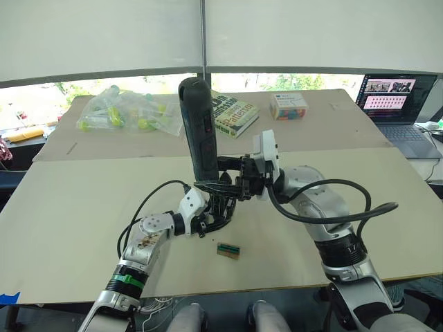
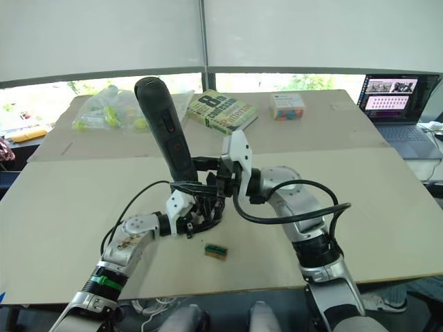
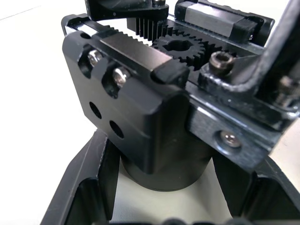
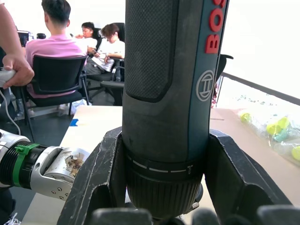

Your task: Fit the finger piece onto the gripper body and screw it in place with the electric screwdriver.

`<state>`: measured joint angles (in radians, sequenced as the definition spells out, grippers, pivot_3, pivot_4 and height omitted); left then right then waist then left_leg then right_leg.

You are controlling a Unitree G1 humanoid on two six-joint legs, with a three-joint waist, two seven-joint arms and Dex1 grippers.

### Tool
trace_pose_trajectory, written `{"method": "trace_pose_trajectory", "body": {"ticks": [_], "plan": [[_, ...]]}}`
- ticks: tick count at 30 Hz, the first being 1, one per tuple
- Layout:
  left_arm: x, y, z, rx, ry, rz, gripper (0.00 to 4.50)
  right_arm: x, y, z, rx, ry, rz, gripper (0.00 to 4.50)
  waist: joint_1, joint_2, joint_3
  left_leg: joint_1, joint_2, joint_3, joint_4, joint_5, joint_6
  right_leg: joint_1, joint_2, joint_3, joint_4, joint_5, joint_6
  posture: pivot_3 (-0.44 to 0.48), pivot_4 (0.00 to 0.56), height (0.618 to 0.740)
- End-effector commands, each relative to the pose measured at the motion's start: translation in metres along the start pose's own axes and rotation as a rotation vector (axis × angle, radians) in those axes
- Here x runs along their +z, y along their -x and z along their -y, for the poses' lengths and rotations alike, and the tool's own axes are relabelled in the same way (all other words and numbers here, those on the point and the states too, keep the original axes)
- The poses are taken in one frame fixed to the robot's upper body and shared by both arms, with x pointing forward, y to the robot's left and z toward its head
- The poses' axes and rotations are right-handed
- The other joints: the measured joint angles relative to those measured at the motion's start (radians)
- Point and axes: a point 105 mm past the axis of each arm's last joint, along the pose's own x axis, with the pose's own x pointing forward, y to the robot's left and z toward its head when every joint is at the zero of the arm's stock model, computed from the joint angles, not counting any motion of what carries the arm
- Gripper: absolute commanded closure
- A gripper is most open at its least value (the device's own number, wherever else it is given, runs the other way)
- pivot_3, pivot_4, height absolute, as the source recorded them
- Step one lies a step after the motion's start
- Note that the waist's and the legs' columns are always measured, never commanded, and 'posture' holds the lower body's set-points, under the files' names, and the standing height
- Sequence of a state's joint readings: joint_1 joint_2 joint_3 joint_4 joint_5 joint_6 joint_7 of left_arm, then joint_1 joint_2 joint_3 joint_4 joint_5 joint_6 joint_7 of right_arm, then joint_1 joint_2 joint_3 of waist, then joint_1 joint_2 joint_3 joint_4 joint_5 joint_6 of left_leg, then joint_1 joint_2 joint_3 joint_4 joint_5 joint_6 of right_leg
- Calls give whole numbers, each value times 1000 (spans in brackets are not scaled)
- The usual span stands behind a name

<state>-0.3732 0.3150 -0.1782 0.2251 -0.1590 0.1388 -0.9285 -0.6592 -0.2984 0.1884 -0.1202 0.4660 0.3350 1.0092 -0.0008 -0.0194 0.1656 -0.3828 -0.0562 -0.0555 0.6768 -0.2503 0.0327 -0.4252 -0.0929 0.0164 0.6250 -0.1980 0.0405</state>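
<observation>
Right gripper [image 4: 161, 206] is clamped around the electric screwdriver [image 1: 199, 128], 1 finger on each side of the barrel near the collar, tool held close to upright with the rounded end up and the bit end pointing down into the gripper body [image 1: 220, 202]. That pose looks like driving a screw: tool axis roughly lined up over the body so the bit can seat from above. Left gripper [image 3: 159, 206] is holding the gripper body by its rounded base, fingers [image 3: 86, 183] either side of it, closed on it; judging by that, it's acting as the fixture so the body doesn't spin or slide on the table [image 1: 83, 207] under torque. In the left wrist view the top of the body shows 1 gear, toothed racks beside it, 2 bright screw heads in the near block with 2 empty holes below them, plus 2 more screw heads further along. Can't tell the finger piece apart from the rest of the black mechanism, so can't confirm it's seated. Bit tip contact is hidden too. Counts: 1 screwdriver, 1 gripper body, 1 small green-and-tan block [image 1: 228, 250] lying loose on the table just in front of the body.
</observation>
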Motion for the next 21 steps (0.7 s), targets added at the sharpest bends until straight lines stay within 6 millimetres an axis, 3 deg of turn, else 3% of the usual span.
{"method": "trace_pose_trajectory", "body": {"ticks": [1, 11, 21], "plan": [[-11, -2, 10, -37, 33, -29, 2169, -21, 3, -1, -24, -44, -76, 2544, -1, 0, 0, 0, 0, 0, 0, 0, 0, 0, 0, 0, 0, 0, 0, 0, 150, 740], [-10, -2, 9, -34, 32, -26, 2169, -35, 2, -3, -37, -76, -137, 2544, -1, 0, -1, 2, 0, 0, 0, 0, 0, 2, 0, 0, 0, 0, 0, 0, 150, 740], [-10, -1, 9, -28, 36, -24, 2169, -36, 3, -3, -37, -78, -144, 2544, -2, 0, -2, 3, 0, 0, 0, 0, 0, 2, 0, 0, 0, 0, 0, 0, 150, 740]]}}
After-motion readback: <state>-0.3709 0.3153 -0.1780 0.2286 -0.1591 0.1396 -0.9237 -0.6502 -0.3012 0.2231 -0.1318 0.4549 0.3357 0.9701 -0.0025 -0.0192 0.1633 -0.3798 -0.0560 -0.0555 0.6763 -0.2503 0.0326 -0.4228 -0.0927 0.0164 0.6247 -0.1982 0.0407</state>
